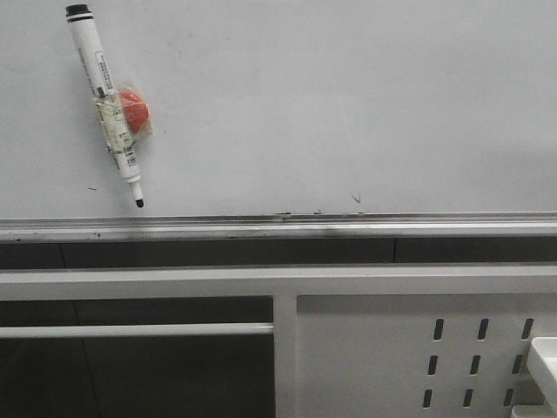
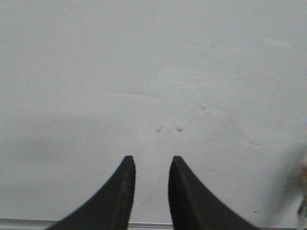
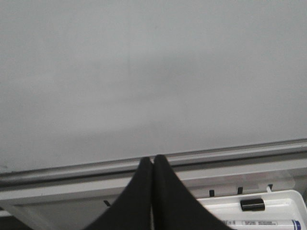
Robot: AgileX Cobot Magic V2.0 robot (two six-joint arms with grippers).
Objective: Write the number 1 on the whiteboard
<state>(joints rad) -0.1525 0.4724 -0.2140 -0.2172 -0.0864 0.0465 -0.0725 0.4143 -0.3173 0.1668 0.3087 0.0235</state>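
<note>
The whiteboard (image 1: 331, 104) fills the upper front view, with its silver tray rail (image 1: 278, 228) along the lower edge. No number 1 stroke shows on it, only tiny dark specks. A white marker pen (image 1: 109, 104), black tip down, hangs tilted at the board's upper left, taped to a red magnet (image 1: 135, 109). Neither gripper shows in the front view. My left gripper (image 2: 150, 160) is open and empty, facing the whiteboard (image 2: 144, 72). My right gripper (image 3: 153, 159) is shut and empty, in front of the rail (image 3: 240, 151) below the whiteboard (image 3: 144, 72).
A white perforated metal panel (image 1: 392, 348) stands below the rail. A white tray (image 3: 283, 211) near my right gripper holds a second marker (image 3: 261, 223) and a black cap (image 3: 252, 204); its corner shows in the front view (image 1: 544, 361).
</note>
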